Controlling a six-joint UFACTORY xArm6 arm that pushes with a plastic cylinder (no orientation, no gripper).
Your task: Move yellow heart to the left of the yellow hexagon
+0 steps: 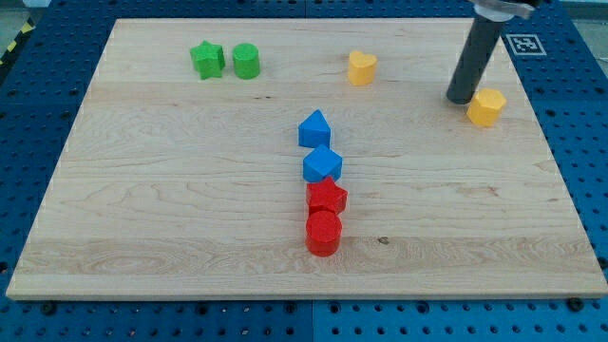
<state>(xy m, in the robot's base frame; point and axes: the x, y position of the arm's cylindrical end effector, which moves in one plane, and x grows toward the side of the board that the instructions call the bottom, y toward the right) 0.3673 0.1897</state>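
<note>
- Tip position: my tip [461, 99] rests just left of the yellow hexagon [485, 107]; no jaws exist, nothing is held.
- Yellow heart [361, 67] lies well left, toward the view's top.
- Risk: any rightward drift displaces the hexagon, shifting the target.

The board [190, 190] is pale wood with fine grain; the yellow heart [361, 67] and yellow hexagon [485, 107] are orange-yellow; the green star [207, 59] and green cylinder [246, 61] bright green; the blue triangle [314, 128] and blue cube [322, 164] mid blue; the red star [327, 197] and red cylinder [323, 233] vivid red; the rod [472, 62] is dark grey; the surrounding table [38, 114] is blue, dotted with holes.
</note>
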